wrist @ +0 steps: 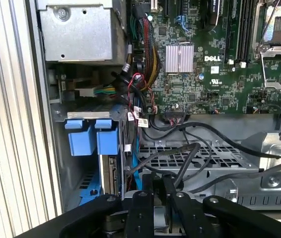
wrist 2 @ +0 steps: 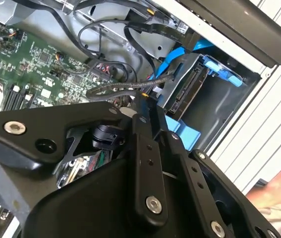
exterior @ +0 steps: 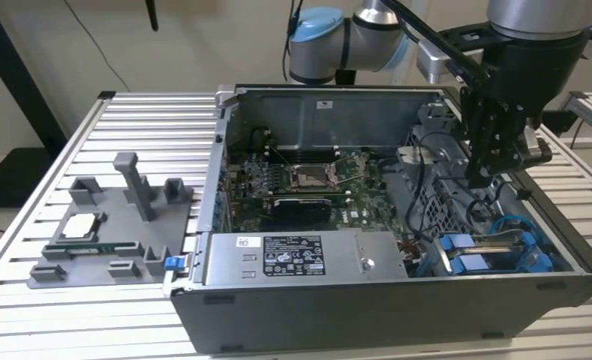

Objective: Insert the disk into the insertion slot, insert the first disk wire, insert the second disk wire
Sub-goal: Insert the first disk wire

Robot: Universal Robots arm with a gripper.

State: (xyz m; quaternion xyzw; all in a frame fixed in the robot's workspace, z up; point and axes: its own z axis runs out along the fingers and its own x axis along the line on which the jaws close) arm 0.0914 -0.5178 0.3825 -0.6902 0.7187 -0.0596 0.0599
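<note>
Disk (wrist 2: pixel 187 91) already sits in the insertion slot (wrist 2: pixel 219 106), at the PC case (exterior: pixel 376 315) corner nearest the camera on the exterior view's right. Its long axis runs along that side wall, w/ the connector edge facing the gripper (exterior: pixel 479 178). Gripper hangs just inboard, over loose black wires (wrist: pixel 190 148). Fingers (wrist: pixel 147 191) nearly together; can't tell if a wire is pinched.

Silver arm (exterior: pixel 536 15) with pale blue joint caps (exterior: pixel 316 24); black hand (exterior: pixel 479 178) of linked bars; silver screws (wrist 2: pixel 153 204).

The disk (wrist 2: pixel 184 91) lies mostly hidden inside the insertion slot (wrist 2: pixel 222 111), and the picture's edge cuts off a person's hand (wrist 2: pixel 279 186).
</note>
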